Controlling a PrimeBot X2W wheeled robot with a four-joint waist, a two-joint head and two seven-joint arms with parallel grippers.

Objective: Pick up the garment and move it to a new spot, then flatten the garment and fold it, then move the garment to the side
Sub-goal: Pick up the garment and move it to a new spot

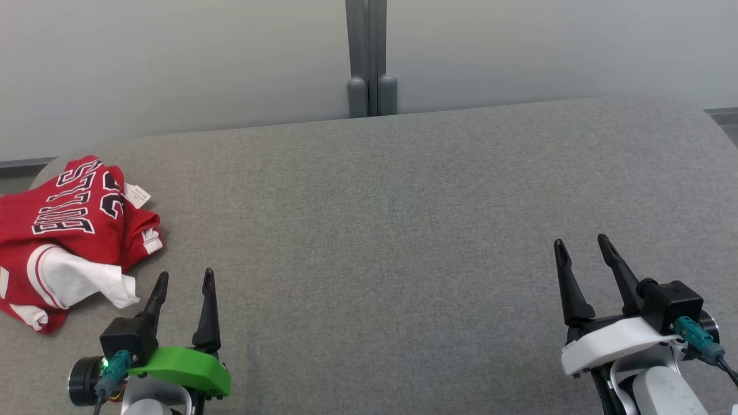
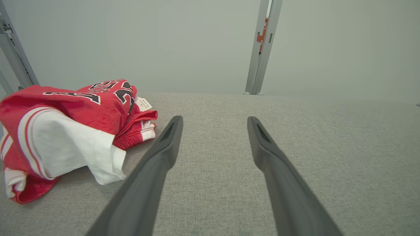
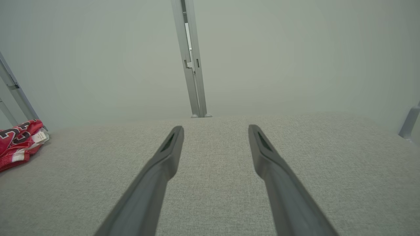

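The garment [image 1: 63, 230] is a red jersey with black and white lettering and a white sleeve, lying crumpled at the far left edge of the grey fabric surface [image 1: 375, 219]. My left gripper [image 1: 185, 278] stands open just to the right of it, near the front edge, with nothing between its fingers. In the left wrist view the garment [image 2: 65, 131] lies left of the left gripper [image 2: 215, 123]. My right gripper [image 1: 581, 243] is open over bare fabric at the front right. The right wrist view has the garment [image 3: 19, 142] far to the left of the right gripper [image 3: 216, 131].
A pale wall runs behind the surface, with a grey vertical post [image 1: 372, 57] at its middle. A white paper tag [image 1: 137, 195] sticks out of the garment's right side. Metal frame bars [image 2: 13, 55] stand behind the garment.
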